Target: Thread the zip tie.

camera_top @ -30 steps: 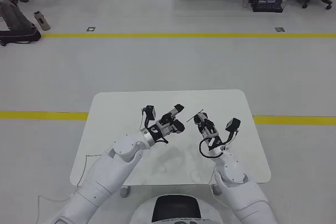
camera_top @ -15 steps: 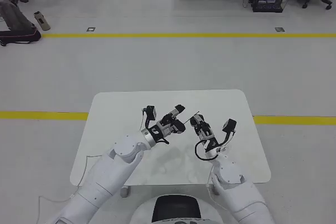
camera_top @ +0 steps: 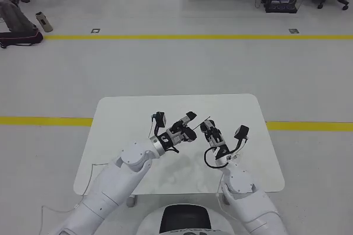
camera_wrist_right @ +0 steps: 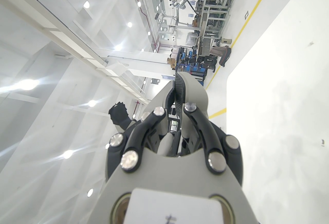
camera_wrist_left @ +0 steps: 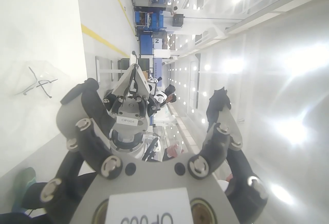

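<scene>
**White table (camera_top: 123, 117), zip tie (camera_top: 206, 120) pinched above it**

Black and thin, the zip tie is seen just right of the frame's centre in the top view. It is raised above the table and slanted toward the upper right. It is clamped between the closed fingers of the right gripper (camera_top: 206, 126), whose pads (camera_wrist_right: 180, 86) are shown pressed flat together in the right wrist view. A short length of the tie is seen projecting beyond the fingertips.

The left gripper (camera_top: 190, 124) is placed just to the left of the right one in the top view, near it but apart, and nothing is gripped by it. Its two fingers (camera_wrist_left: 84, 96) are spread wide in the left wrist view. The right gripper is framed between them farther off, with the tie projecting from its tips. Whether the tie's free end touches the left gripper cannot be told.

Thin dark strands (camera_wrist_left: 38, 82), crossed over one another, are seen lying on the table surface in the left wrist view; what they are cannot be told. A yellow line (camera_top: 41, 121) is painted across the floor at mid-height of the top view. A dark bag (camera_top: 17, 34) is set on the floor in the upper left corner.
</scene>
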Controlling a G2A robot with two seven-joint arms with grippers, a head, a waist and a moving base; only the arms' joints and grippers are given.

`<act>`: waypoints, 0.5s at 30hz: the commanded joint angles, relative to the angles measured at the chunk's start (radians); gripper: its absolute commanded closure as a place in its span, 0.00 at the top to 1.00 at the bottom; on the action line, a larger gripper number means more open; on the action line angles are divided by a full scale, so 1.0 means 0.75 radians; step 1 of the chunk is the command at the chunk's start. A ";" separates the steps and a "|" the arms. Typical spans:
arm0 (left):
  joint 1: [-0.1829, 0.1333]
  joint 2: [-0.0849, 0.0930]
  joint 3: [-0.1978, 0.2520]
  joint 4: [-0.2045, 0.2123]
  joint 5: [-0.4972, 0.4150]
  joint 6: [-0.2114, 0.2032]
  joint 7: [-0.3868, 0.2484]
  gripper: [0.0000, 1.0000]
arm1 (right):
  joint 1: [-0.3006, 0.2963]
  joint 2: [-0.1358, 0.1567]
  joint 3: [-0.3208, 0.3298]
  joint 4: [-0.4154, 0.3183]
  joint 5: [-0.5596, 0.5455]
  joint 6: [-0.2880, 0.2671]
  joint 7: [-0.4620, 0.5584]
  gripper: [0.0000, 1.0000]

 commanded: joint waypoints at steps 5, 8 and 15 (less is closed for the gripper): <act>0.011 -0.002 0.001 -0.013 -0.016 -0.011 0.011 1.00 | -0.005 0.000 0.002 -0.003 0.002 0.009 0.003 0.00; 0.014 -0.002 -0.002 -0.011 -0.025 -0.020 0.016 1.00 | -0.010 0.000 0.008 -0.003 0.003 0.005 -0.006 0.00; 0.019 -0.003 0.001 -0.020 -0.027 -0.019 0.026 1.00 | -0.010 0.000 0.008 -0.003 0.003 0.005 -0.006 0.00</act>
